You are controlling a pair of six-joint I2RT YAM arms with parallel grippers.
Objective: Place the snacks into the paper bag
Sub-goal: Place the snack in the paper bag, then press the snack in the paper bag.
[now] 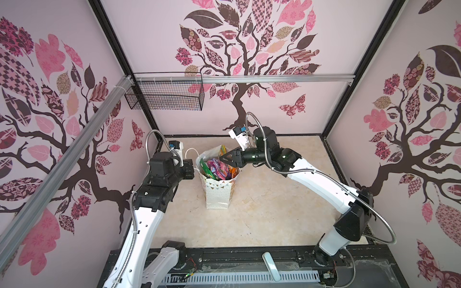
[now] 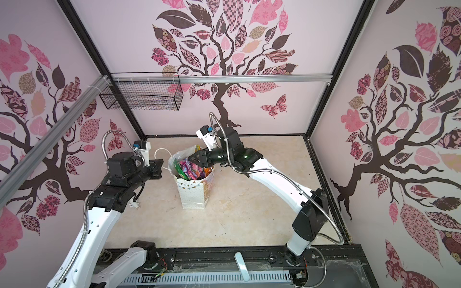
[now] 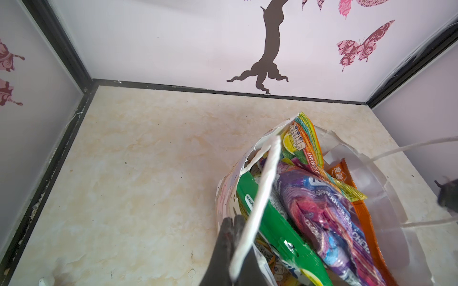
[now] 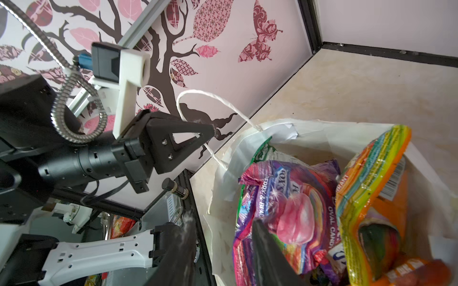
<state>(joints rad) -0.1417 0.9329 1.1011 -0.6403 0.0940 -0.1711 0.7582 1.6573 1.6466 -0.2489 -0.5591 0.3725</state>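
The left hand is seen with its fingers pressed together on the white string handle of the paper bag. The string is pinched just beside the rim on the bag's left side. The right hand is held over the mouth of the bag with its fingers apart. One finger lies across a purple pouch and the other is seen outside the crumpled white rim. Nothing is seen clamped between them.

The snacks are packed inside the bag, which is stood upright on the surface between the two arms. A green pouch is wedged against the wall nearest the left hand, with the purple pouch beside it. An orange pouch is set against the opposite wall. A rainbow-striped pouch is stood tallest — its top edge is raised above the rim on the far side, close by the right hand's wrist in both top views. The second handle is looped outward from the opposite rim.

A black wire basket is hung from the rail on the back wall, well apart from the bag and above it.
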